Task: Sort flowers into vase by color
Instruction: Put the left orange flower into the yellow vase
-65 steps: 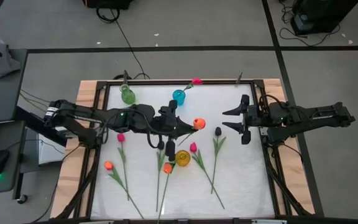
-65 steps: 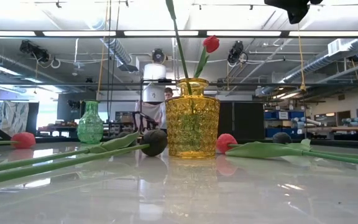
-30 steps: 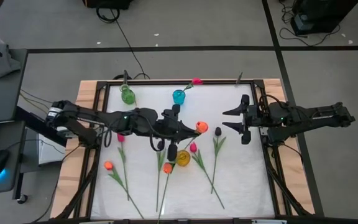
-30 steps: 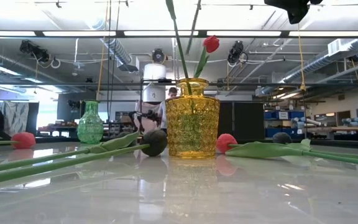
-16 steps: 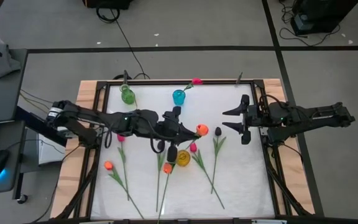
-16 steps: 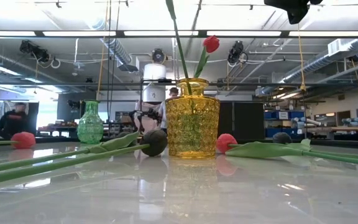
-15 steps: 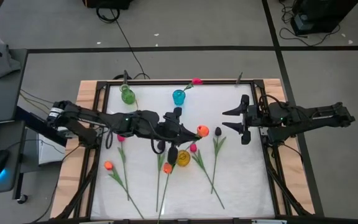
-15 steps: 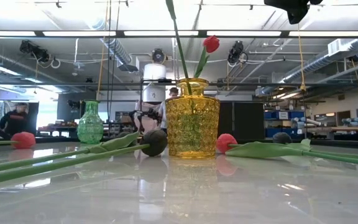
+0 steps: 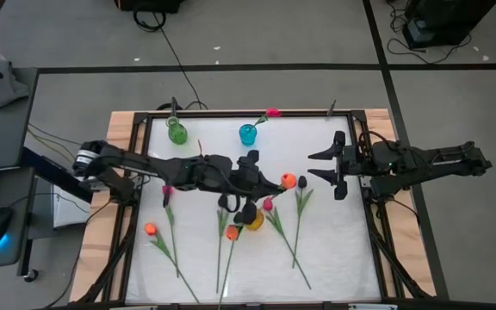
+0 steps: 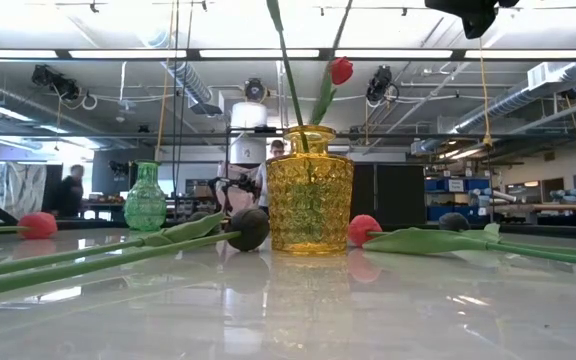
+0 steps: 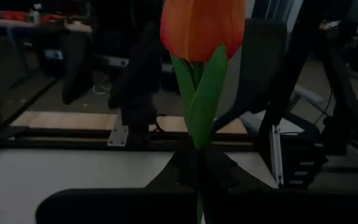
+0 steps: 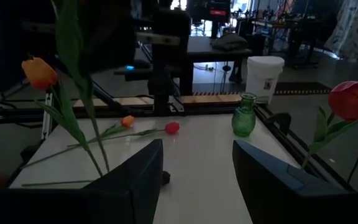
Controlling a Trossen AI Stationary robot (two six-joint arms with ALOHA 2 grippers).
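The left gripper (image 9: 263, 182), jaws clamped on the orange tulip (image 9: 288, 182), has carried it further right past the yellow vase (image 9: 253, 219), so it likely needs bringing back, while the right gripper (image 9: 337, 165) waits with jaws wide and empty.

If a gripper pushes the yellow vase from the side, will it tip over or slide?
The yellow vase looks wide and squat, so it probably slides rather than tips. It seems to be thick glass, likely heavy for its size. The tabletop looks glossy, so it may slide easily.
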